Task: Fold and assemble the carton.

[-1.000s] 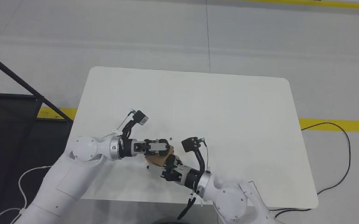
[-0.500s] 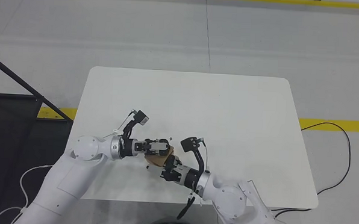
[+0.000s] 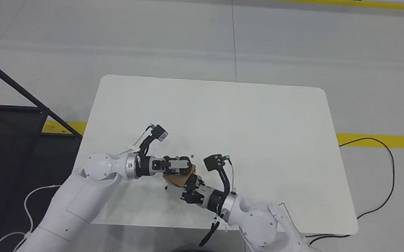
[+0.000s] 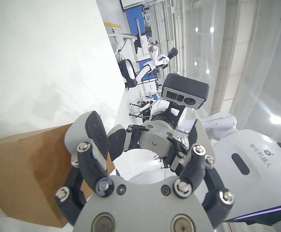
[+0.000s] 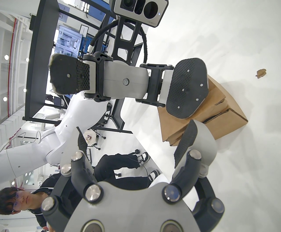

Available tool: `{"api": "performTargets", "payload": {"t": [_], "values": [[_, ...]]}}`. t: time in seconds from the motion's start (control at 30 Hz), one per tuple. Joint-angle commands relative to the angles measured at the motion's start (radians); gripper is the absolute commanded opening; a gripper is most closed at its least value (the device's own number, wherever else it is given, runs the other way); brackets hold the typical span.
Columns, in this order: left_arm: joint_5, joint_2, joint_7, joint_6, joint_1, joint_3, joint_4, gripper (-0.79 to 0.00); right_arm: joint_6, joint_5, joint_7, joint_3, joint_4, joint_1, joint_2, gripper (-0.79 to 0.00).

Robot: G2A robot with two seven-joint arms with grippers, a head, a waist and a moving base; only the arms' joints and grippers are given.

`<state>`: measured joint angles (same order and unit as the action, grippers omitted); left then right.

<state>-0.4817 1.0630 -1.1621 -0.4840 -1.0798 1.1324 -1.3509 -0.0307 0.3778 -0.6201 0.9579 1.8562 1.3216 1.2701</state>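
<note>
White table [image 3: 277, 116] on grey floor [image 3: 125, 28] crossed by 2 yellow lines [image 3: 378, 140]; black cable [image 3: 392, 168] right of table, dark panel [image 3: 11, 151] at left.

Small brown carton [image 3: 176, 180] on the white tabletop [image 3: 276, 136], close to its near edge and left of centre. Flanked by two grippers: left gripper [image 3: 178, 166] at its far side, coming in from the left; right gripper [image 3: 192, 190] just beside its near right corner, coming in from the lower right. Jaws wide open. Around the tabletop, grey floor [image 3: 124, 34] with a yellow line [image 3: 378, 140]; black cable [image 3: 390, 168] at right.
</note>
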Motion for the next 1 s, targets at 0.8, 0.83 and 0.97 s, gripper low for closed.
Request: {"api": "performTargets", "payload": {"t": [0.8,0.83,0.97], "values": [[-0.006,-0.004,-0.002,-0.008,-0.016,0.016,0.000,0.000,-0.017,-0.242,0.204,0.073,-0.037,0.013,0.012,0.000],[-0.008,-0.004,-0.002,-0.009,-0.016,0.017,0.001,0.000,-0.021,-0.246,0.207,0.072,-0.039,0.013,0.013,0.000],[-0.013,-0.004,0.009,-0.006,-0.018,0.019,0.007,0.000,-0.031,-0.266,0.214,0.072,-0.046,0.015,0.015,0.000]]}}
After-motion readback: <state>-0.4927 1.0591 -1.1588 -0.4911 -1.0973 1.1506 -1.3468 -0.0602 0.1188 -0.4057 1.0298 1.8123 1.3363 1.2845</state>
